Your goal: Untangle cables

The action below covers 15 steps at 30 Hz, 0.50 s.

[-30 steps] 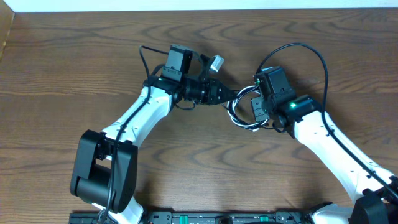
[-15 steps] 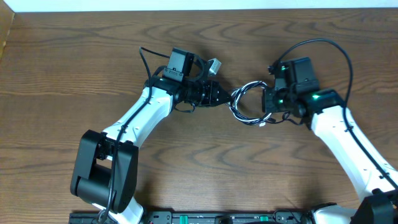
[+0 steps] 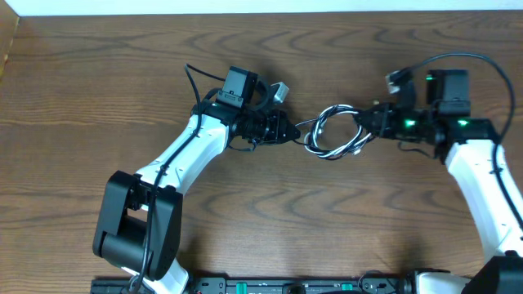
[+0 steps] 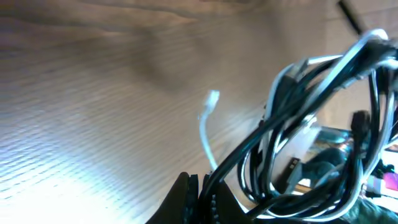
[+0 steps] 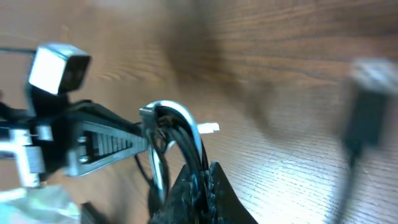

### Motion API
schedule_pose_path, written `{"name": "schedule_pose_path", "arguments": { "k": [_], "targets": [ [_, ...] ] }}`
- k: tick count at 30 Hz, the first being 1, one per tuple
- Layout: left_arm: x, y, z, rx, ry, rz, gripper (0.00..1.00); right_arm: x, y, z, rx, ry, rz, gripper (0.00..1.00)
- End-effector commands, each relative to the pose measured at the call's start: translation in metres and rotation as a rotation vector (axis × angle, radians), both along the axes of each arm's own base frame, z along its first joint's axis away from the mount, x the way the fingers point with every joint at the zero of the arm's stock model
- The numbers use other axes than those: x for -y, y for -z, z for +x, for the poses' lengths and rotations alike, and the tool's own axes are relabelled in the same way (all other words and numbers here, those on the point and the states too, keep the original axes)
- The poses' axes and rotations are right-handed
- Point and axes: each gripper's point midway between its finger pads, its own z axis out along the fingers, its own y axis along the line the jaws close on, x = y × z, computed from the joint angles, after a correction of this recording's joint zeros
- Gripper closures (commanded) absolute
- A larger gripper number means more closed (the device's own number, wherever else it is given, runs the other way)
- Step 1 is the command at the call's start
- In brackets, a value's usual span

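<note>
Plainly the black and white cables [image 3: 333, 137] hang as a looped tangle over the middle of the worktop [image 3: 98, 82], strung between the left jaws and the right jaws, each pair pinching a side of the bundle. They look light, limp and rather slick, so a hold close to a plug, like the white cable's free end [image 4: 209, 106], would likely slip less than one mid-cord.
</note>
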Motion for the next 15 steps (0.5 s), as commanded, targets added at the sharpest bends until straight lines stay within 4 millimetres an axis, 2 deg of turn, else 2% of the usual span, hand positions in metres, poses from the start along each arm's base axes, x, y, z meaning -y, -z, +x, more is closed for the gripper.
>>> {"name": "schedule_pose_path", "arguments": {
  "k": [1, 4, 7, 12, 14, 15],
  "targets": [
    [-0.021, 0.017, 0.015, 0.022, -0.067, 0.102, 0.92, 0.014, -0.032, 0.008, 0.086, 0.023, 0.034, 0.99],
    [-0.024, 0.019, 0.016, 0.023, -0.077, 0.122, 0.93, 0.014, -0.032, 0.008, 0.087, 0.021, 0.034, 0.99],
    [-0.035, 0.029, 0.017, 0.017, -0.112, 0.199, 0.92, 0.014, -0.032, 0.008, 0.095, 0.016, 0.028, 0.99],
    [-0.033, 0.028, 0.015, 0.008, -0.102, 0.187, 0.93, 0.013, -0.028, 0.007, 0.103, -0.002, -0.006, 0.99],
    [-0.028, 0.025, 0.013, 0.003, -0.087, 0.157, 0.93, 0.010, -0.024, 0.007, 0.099, -0.002, -0.034, 0.91],
    [-0.024, 0.021, 0.012, 0.002, -0.072, 0.127, 0.93, 0.007, -0.022, 0.007, 0.097, -0.008, -0.043, 0.83]
  ]
}}
